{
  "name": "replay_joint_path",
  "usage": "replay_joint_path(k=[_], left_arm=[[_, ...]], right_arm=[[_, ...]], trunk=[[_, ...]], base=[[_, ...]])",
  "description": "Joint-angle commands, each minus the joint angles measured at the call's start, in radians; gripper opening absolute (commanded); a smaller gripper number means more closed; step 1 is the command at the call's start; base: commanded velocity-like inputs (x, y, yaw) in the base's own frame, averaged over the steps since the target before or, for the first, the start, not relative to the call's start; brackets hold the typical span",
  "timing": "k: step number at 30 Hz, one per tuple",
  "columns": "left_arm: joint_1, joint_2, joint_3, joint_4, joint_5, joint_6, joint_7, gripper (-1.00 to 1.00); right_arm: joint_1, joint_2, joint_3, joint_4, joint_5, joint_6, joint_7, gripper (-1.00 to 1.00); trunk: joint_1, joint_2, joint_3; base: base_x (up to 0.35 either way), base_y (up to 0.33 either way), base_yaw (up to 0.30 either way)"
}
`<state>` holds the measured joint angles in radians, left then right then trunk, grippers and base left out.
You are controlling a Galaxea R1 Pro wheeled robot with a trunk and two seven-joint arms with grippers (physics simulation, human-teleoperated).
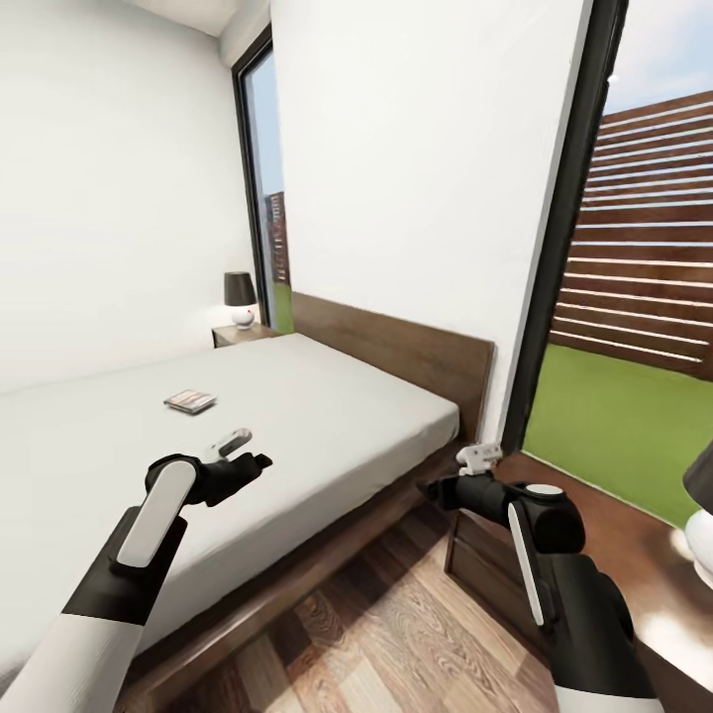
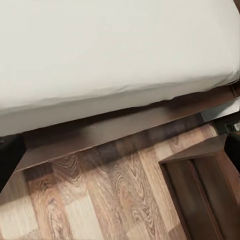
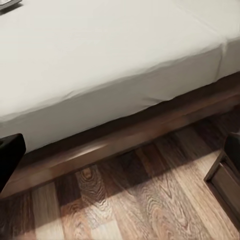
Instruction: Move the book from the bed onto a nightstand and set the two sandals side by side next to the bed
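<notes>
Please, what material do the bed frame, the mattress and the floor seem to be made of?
The bed frame looks like dark brown wood, with faint grain and a satin sheen. The mattress seems matte pale fabric, softly creased at its edge. The floor appears to be glossy wood planks with strong grain, possibly laminate.

Bright window daylight, soft blurry renders

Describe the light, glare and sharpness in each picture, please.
Head view: even daylight, the window bright, a pale glare patch on the near nightstand, straight lines bent toward the edges. Left wrist view: soft light, a dark shadow under the bed, sharp floor grain. Right wrist view: similar, and the book at the edge is too cropped to read.
</notes>
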<state>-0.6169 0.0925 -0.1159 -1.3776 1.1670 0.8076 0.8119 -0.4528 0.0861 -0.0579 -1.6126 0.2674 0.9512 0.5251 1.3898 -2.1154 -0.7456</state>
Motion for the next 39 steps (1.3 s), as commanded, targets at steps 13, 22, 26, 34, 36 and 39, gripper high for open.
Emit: replay_joint_path(k=[13, 22, 26, 34, 36, 39], left_arm=[[-0.001, 0.0, 0.002, 0.0, 0.011, -0.007, 0.011, 1.0], [0.002, 0.004, 0.008, 0.003, 0.014, -0.01, 0.012, 1.0], [0.005, 0.004, 0.009, 0.003, 0.013, -0.011, 0.011, 1.0], [0.011, 0.005, 0.01, 0.003, 0.013, -0.013, 0.009, 1.0], [0.012, 0.005, 0.01, 0.003, 0.013, -0.013, 0.01, 1.0], [0.013, 0.005, 0.01, 0.003, 0.013, -0.013, 0.01, 1.0]], right_arm=[[0.001, 0.001, -0.002, -0.001, 0.01, 0.002, 0.01, 1.0], [0.002, 0.0, -0.002, -0.001, 0.01, 0.001, 0.01, 1.0], [0.002, 0.0, -0.002, -0.001, 0.01, 0.001, 0.01, 1.0], [0.002, 0.001, -0.002, -0.001, 0.01, 0.001, 0.01, 1.0], [0.002, 0.001, -0.002, -0.001, 0.01, 0.0, 0.01, 1.0], [0.002, 0.0, -0.002, -0.001, 0.01, 0.0, 0.01, 1.0]], trunk=[[0.0, -0.001, -0.001], [0.0, -0.001, -0.001], [0.0, -0.001, -0.001], [0.0, -0.001, -0.001], [0.0, -0.001, -0.001], [0.0, -0.001, -0.001]], base=[[0.014, -0.147, 0.287], [0.022, -0.004, 0.287], [0.135, -0.006, 0.287], [0.262, -0.065, 0.287], [0.298, -0.092, 0.287], [0.305, -0.103, 0.287]])
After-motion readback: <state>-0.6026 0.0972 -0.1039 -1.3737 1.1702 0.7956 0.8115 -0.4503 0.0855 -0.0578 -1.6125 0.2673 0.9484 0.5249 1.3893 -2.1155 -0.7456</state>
